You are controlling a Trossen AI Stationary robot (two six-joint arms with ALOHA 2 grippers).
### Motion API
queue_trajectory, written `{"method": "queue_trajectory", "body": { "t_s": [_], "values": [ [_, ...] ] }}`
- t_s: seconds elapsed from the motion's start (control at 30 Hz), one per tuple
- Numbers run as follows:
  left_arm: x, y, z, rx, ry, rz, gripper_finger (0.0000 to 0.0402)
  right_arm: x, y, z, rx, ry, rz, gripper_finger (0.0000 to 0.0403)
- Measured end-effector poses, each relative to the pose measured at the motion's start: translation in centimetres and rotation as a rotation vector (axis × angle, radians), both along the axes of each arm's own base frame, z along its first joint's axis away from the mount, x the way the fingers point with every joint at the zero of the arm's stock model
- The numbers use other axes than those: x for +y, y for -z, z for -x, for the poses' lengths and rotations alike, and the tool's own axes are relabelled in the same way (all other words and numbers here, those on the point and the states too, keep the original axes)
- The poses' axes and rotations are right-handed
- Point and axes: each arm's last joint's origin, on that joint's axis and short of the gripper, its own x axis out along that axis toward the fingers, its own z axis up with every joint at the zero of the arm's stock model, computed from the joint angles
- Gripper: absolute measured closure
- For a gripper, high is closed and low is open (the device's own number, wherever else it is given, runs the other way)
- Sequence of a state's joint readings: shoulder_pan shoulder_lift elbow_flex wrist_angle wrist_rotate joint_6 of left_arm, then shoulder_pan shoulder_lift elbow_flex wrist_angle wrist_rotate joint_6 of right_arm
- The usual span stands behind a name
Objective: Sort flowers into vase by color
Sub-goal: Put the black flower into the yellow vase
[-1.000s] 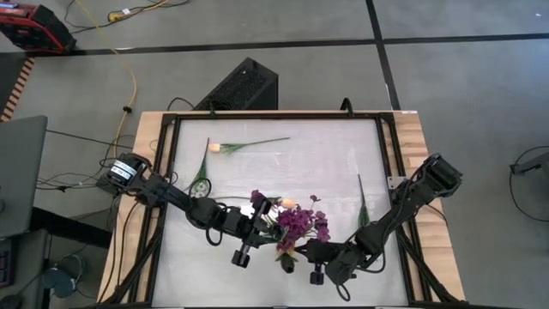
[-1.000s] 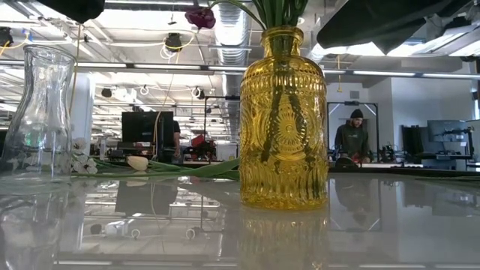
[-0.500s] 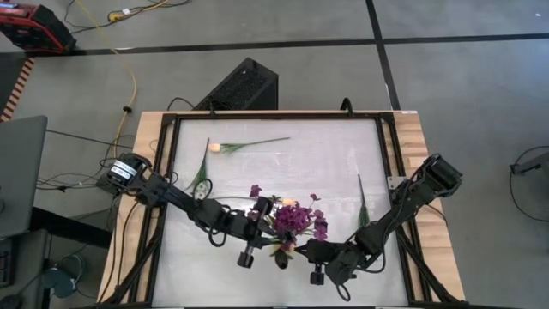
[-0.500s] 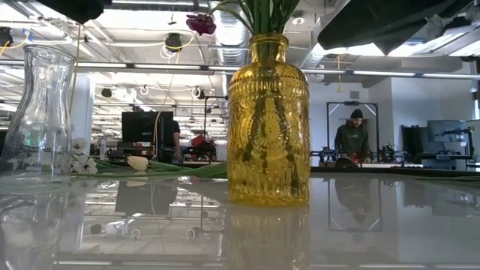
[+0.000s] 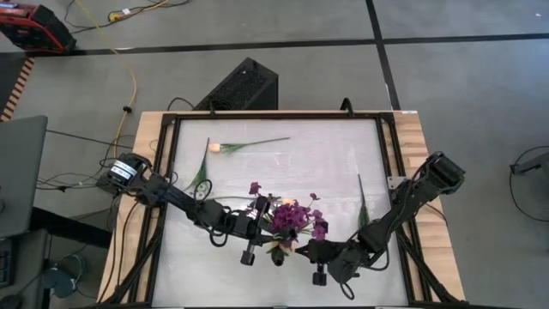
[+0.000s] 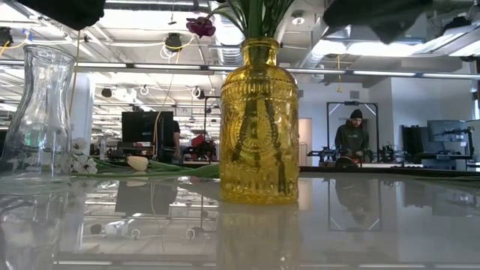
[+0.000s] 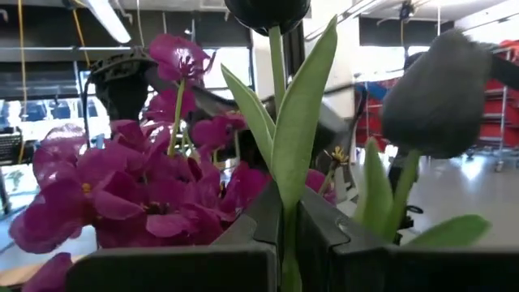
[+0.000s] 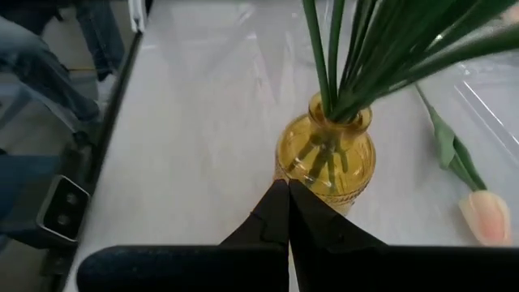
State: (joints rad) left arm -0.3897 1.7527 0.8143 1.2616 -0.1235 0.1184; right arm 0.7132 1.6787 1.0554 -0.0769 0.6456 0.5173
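Here the left end effector (image 7: 288, 235) is clamped on a dark tulip stem (image 7: 280, 89); the right end effector (image 8: 288, 212) is pressed together, empty.

Around the table: a workshop floor and its clutter

A black box (image 5: 243, 86) sits behind the table beside a yellow cable (image 5: 130, 77); a red case (image 5: 34, 27) lies far left, and a person (image 6: 351, 139) stands among distant benches.
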Motion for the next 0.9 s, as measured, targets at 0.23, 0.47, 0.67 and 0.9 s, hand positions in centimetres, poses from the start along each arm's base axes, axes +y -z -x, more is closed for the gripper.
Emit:
{"method": "queue_trajectory", "body": {
  "t_s": [0.23, 0.47, 0.67, 0.9],
  "values": [
    [0.0, 0.2, 0.0, 0.016, 0.002, -0.006, 0.04, 0.2, -5.0, 1.8, -0.15, -0.104, -0.007, 0.0376],
    [0.0, 0.2, -0.1, 0.016, 0.0, -0.006, 0.04, 0.1, -13.3, 3.4, -0.497, -0.231, 0.124, 0.0376],
    [0.2, 0.2, -0.1, 0.036, -0.038, 0.039, 0.04, -2.1, -16.2, 2.0, -0.56, -0.182, 0.243, 0.0383],
    [0.3, 0.5, -0.2, 0.069, -0.058, 0.047, 0.04, -4.0, -16.6, 0.4, -0.551, -0.161, 0.255, 0.0383]
  ]
}}
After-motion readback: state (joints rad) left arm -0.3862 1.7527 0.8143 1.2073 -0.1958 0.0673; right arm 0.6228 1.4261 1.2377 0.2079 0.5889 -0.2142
